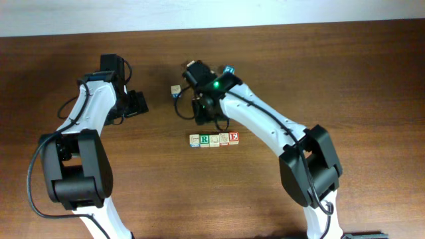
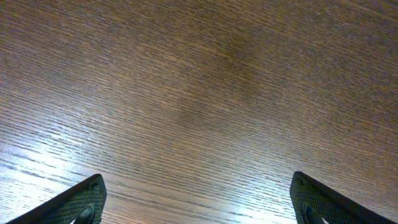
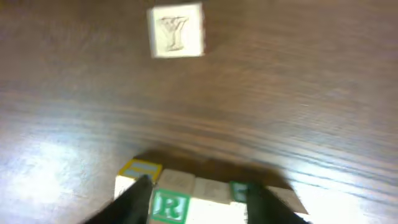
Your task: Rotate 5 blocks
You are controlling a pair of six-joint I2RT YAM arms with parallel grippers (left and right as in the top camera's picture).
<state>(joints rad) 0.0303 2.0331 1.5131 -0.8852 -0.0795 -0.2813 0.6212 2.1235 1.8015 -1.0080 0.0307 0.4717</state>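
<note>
Fingers [image 3: 134,200] on right gripper [image 3: 199,186]: apart over R block [image 3: 169,206] (blurred, no clamp seen) | left gripper [image 2: 198,180]: wide, empty | tip: centre on one block, don't shove row [image 1: 214,139]

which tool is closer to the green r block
Right. The right tool is at the green R block; the left tool is far away over bare table.

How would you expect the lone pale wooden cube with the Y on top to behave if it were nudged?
The pale wooden Y cube rests on a flat face, so it should probably slide, not roll. It looks rigid and likely light. On the smooth brown wooden table, an off-centre nudge may twist it.
</note>
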